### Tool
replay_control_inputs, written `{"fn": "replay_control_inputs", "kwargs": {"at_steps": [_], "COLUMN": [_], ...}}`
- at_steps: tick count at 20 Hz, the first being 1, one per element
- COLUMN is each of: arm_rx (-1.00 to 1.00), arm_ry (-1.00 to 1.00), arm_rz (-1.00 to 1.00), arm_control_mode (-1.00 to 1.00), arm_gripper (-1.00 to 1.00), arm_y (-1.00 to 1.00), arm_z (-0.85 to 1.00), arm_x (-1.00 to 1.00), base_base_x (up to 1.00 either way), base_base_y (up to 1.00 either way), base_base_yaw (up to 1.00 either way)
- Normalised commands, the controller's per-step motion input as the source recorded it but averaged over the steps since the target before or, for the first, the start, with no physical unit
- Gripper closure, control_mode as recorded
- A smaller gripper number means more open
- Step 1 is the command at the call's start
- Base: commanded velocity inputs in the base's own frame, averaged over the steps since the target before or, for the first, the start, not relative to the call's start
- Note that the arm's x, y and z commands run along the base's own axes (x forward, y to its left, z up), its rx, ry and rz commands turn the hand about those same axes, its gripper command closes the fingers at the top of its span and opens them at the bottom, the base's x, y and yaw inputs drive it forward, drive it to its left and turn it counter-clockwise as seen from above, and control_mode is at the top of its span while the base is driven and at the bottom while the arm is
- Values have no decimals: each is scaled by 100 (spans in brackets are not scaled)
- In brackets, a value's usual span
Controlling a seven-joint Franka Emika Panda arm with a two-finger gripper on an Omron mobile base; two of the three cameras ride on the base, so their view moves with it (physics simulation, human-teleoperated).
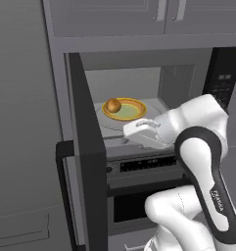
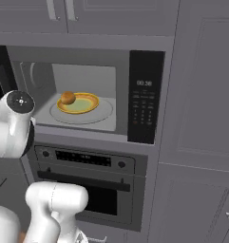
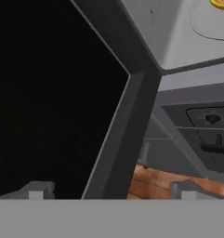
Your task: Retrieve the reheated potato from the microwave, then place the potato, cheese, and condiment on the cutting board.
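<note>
microwave (image 2: 87, 95) door swung open | potato (image 1: 113, 105) on yellow plate (image 1: 131, 110), left side of turntable (image 2: 104, 113) inside, not yet grasped | tool (image 3: 113, 190) spread wide, empty, low by door edge | retrieval and all three placements outstanding

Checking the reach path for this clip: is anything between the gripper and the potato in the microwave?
Nothing visible blocks it. The microwave door is swung open, and the potato sits exposed on a yellow plate. The open gripper is low by the door's edge.
</note>
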Motion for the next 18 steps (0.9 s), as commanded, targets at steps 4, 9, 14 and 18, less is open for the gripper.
{"fn": "replay_control_inputs", "kwargs": {"at_steps": [4, 9, 14, 18], "arm_rx": [-43, -35, -25, -9], "arm_ry": [-6, -8, -1, 0], "arm_rz": [-25, -24, -16, -7], "arm_control_mode": [-100, -100, -100, -100], "arm_gripper": [-100, -100, -100, -100], "arm_y": [-33, -21, -20, -19], "arm_z": [-3, -4, -4, -11], "arm_x": [33, 51, 66, 81], "base_base_x": [0, 0, 0, 0], "base_base_y": [0, 0, 0, 0], "base_base_yaw": [0, 0, 0, 0]}}
